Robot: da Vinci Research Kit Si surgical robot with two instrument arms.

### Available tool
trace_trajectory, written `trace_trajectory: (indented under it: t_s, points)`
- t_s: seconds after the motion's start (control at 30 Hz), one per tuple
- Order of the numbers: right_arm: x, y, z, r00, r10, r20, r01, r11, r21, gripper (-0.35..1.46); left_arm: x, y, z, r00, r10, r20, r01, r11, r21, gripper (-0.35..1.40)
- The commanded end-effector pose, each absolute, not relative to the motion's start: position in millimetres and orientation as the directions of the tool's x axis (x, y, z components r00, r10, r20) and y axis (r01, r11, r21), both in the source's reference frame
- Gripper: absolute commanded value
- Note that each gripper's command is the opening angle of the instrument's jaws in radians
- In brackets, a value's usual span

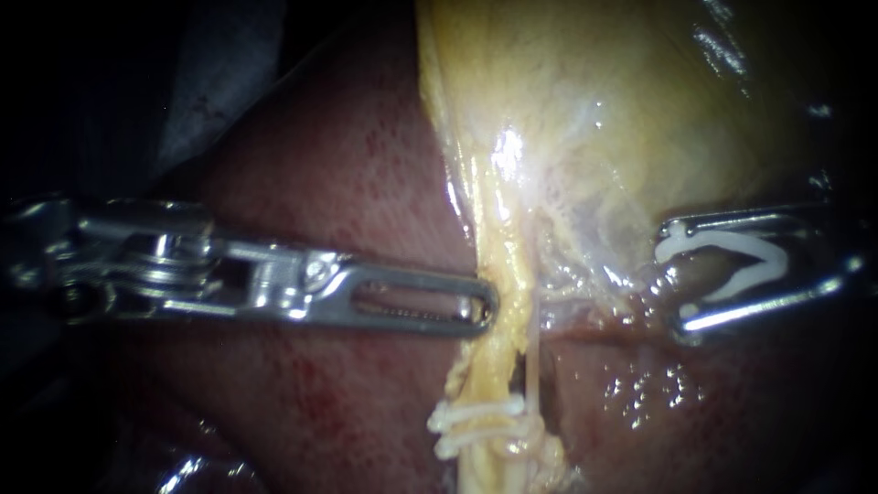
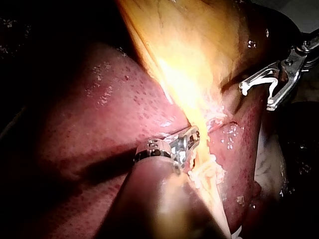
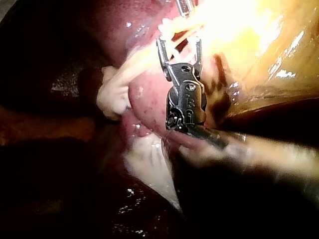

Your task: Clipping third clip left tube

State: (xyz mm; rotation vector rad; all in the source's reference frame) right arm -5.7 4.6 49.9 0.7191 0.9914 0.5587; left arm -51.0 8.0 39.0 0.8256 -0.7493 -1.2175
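Two instruments (image 1: 485, 306) (image 1: 675, 274), two tube clips (image 1: 480, 412), one loaded clip (image 1: 722, 242)

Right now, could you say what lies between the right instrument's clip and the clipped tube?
In the endoscope view, only glistening pale tissue separates clip from tube.

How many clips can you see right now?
3: upper clip and lower clip on the tube; a loaded clip held between my right instrument jaws. More may be hidden.
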Motion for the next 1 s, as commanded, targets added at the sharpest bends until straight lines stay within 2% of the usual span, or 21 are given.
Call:
trace_trajectory:
  t_s: [0.03,0.5,0.73,1.0]
  points:
    - [-5.6,4.5,49.9,0.444,0.711,-0.545,-0.099,0.644,0.758,0.60,-51.0,8.0,38.9,0.191,-0.980,0.054,0.490,0.142,0.860,-0.35]
    - [-4.0,2.7,51.3,0.442,0.706,-0.554,-0.108,0.654,0.749,0.60,-47.8,8.1,34.6,0.177,-0.983,0.053,0.476,0.133,0.870,-0.35]
    - [-1.9,0.4,52.6,0.454,0.695,-0.557,-0.082,0.656,0.751,0.60,-46.0,7.9,32.0,0.166,-0.985,0.054,0.473,0.127,0.872,-0.35]
    - [1.2,-2.7,54.1,0.471,0.678,-0.565,-0.048,0.659,0.751,0.60,-45.7,7.9,31.1,0.160,-0.986,0.053,0.469,0.123,0.875,-0.35]
